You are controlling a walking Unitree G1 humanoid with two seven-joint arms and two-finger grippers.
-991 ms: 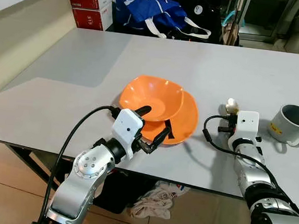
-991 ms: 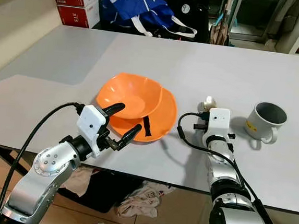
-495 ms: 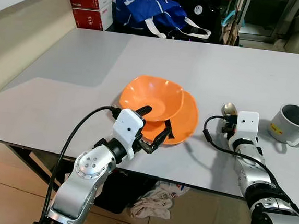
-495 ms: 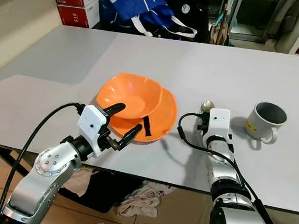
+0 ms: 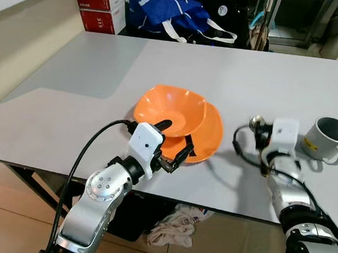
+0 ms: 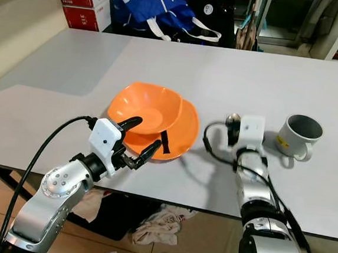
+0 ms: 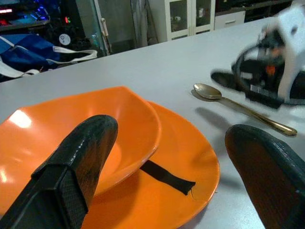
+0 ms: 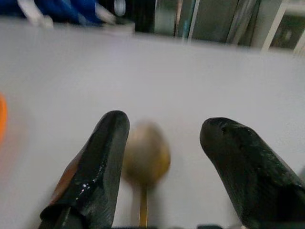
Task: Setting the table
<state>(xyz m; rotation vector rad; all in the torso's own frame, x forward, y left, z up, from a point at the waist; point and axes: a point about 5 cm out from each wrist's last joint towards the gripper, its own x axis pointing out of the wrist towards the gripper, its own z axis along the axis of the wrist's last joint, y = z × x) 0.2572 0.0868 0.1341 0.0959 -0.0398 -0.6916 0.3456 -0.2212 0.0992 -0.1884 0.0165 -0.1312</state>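
The spoon point(image 7: 238, 107) lies on the table point(image 5: 102, 79) at 3 o'clock of the orange plate point(image 5: 213, 133), between the right gripper's point(image 8: 164, 162) spread fingers; uneven closure may skid it toward the mug point(image 5: 327, 140).

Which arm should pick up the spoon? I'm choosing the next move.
The right. The right gripper is open right over the spoon, which lies between its fingers. The left gripper is open by the orange bowl, farther off.
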